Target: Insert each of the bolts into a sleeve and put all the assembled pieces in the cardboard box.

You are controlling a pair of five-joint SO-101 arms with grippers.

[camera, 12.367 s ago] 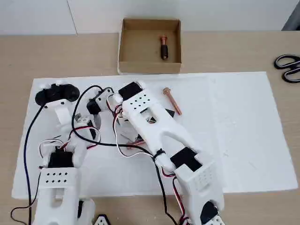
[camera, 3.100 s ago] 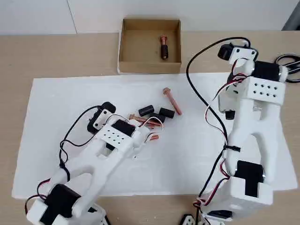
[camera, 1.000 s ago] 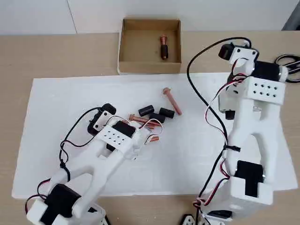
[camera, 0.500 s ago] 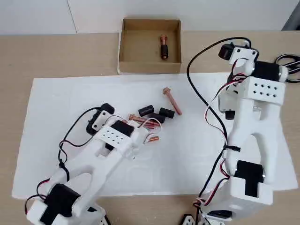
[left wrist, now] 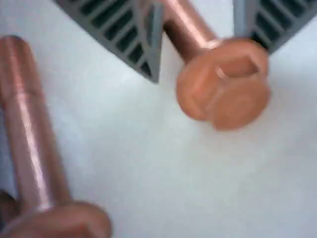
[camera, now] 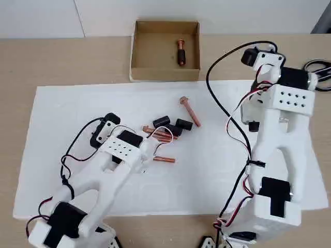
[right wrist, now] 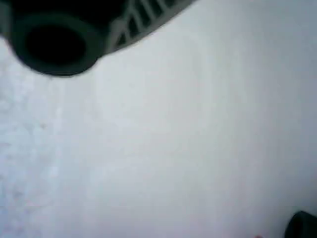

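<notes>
The left gripper (left wrist: pixel 195 34), clamped on the shank of a copper bolt (camera: pixel 164 159), is dragging it clear of the pile (camera: pixel 170 126) onto the white sheet (camera: pixel 207 170). The right gripper (camera: pixel 252 124) is gripping a black sleeve (right wrist: pixel 54 47) well aside, so an insertion looks likely next.

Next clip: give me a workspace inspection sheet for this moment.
Surface: white sheet over a wooden table.
Job's things: cardboard box holds one assembled piece; loose bolts and three sleeves lie mid-sheet.
Clutter: scissors on the table beside the right arm.
Claws: left claw shut on a copper bolt; right claw holds a black sleeve.
Cables: wires loop off both arms.
Surroundings: pale wall behind the table.
</notes>
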